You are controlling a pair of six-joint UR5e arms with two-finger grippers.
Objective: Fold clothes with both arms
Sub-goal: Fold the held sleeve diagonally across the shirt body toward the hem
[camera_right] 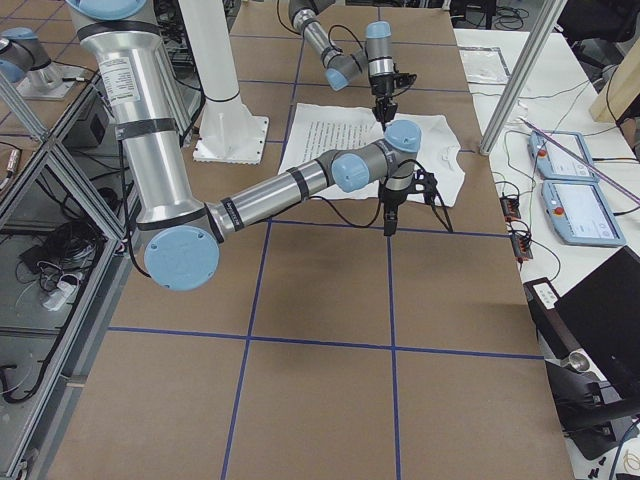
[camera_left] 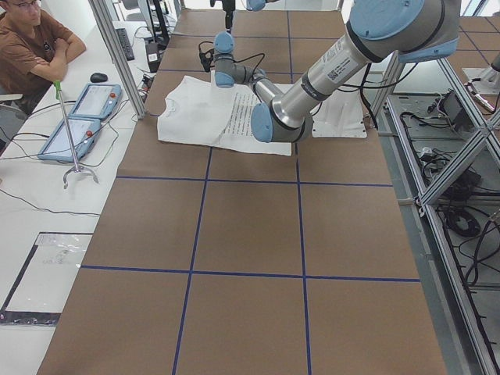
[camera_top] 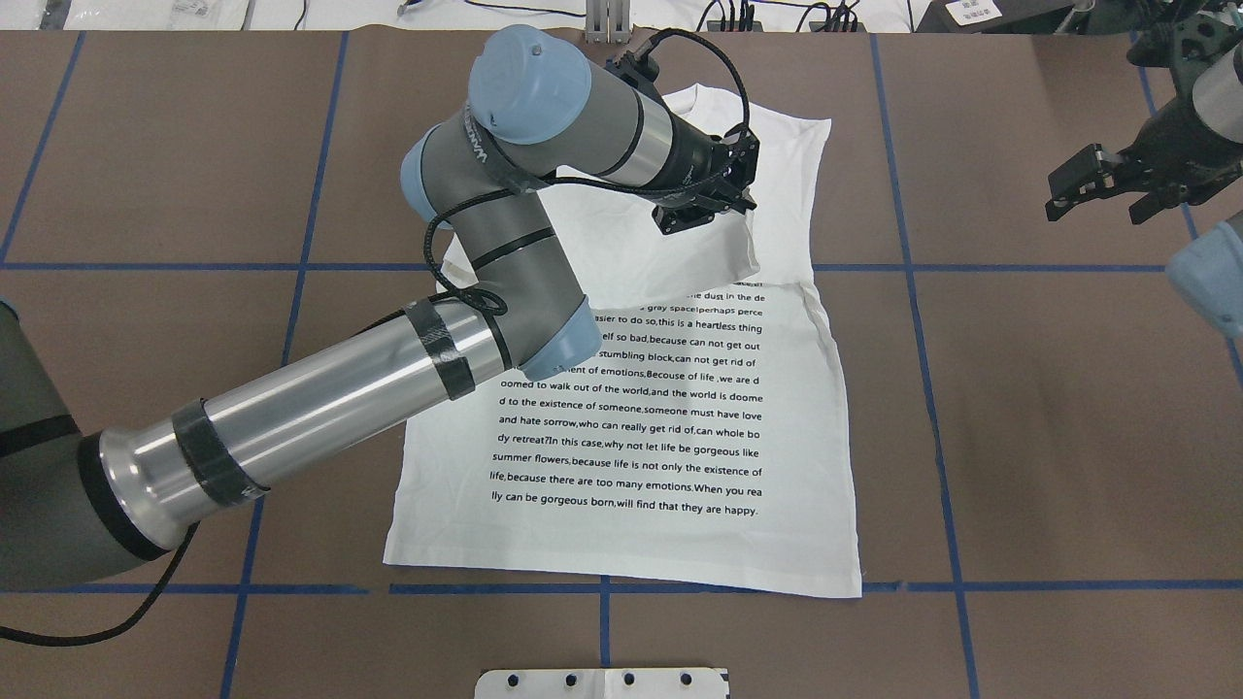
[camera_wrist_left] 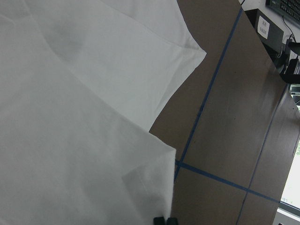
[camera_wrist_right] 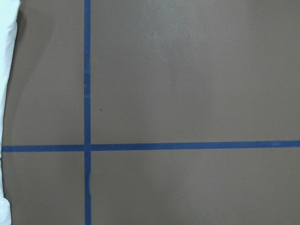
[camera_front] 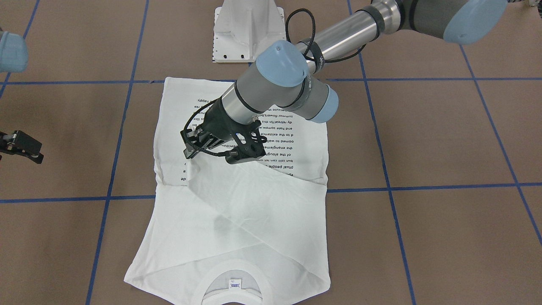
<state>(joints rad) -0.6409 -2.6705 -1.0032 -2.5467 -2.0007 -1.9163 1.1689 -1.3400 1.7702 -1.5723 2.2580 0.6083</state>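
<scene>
One T-shirt, two pincers: left pincer pinches its fold, right pincer hangs spread.

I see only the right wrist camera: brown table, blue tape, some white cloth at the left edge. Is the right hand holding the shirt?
Observer: No, the right hand is open over the table, apart from the shirt.
Operator: And the left hand?
Observer: The left hand is shut on a fold of the shirt beside the printed text.
Operator: Which side is up?
Observer: The printed side, with plain white cloth folded across it between the text and the collar.
</scene>
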